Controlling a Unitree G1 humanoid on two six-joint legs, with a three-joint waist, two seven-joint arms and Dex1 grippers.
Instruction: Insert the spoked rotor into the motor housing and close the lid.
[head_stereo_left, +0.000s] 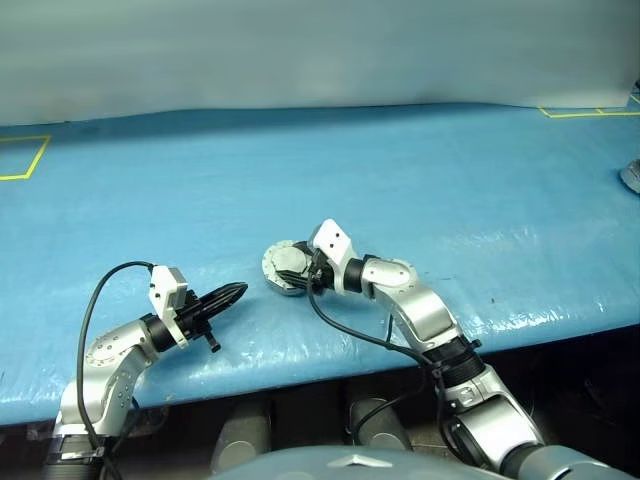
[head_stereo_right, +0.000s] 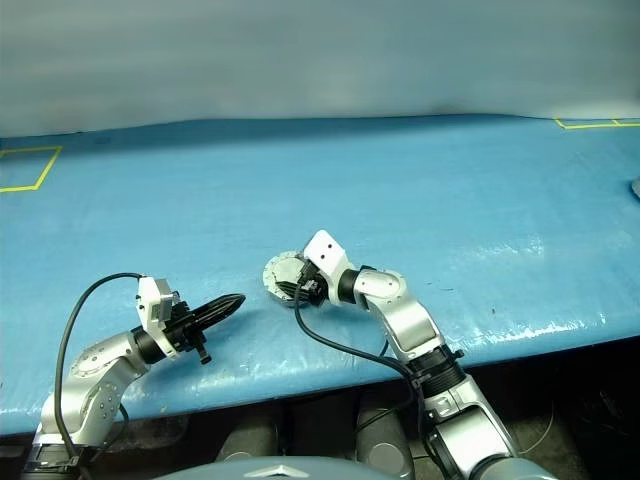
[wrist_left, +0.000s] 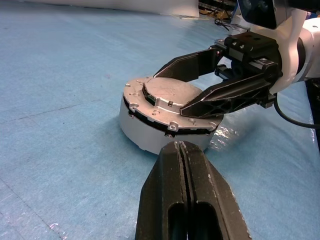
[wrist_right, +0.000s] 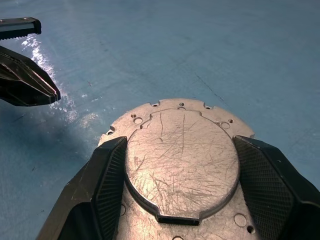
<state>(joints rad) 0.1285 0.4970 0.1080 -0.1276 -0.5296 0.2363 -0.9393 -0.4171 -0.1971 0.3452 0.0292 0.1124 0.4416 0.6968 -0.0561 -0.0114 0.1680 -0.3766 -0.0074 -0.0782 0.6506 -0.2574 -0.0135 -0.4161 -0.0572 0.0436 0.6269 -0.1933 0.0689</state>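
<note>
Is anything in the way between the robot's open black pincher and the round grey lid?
No. The right end effector is already over the round grey metal lid, one finger on each side, the lid between them.

place: lab test bench | cues: blue sheet-covered table (head_stereo_left: 420, 170); yellow tape marks (head_stereo_left: 22, 157)

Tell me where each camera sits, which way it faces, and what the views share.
Left eye and right eye views: on the head, looking forward and down over the blue table; both arms show, left gripper shut, right gripper over the lid.
Left wrist view: along the shut left fingers, facing the motor housing and the right gripper.
Right wrist view: along the open right fingers, down onto the closed lid; the left gripper shows too.
Shared: lid and table.
</note>
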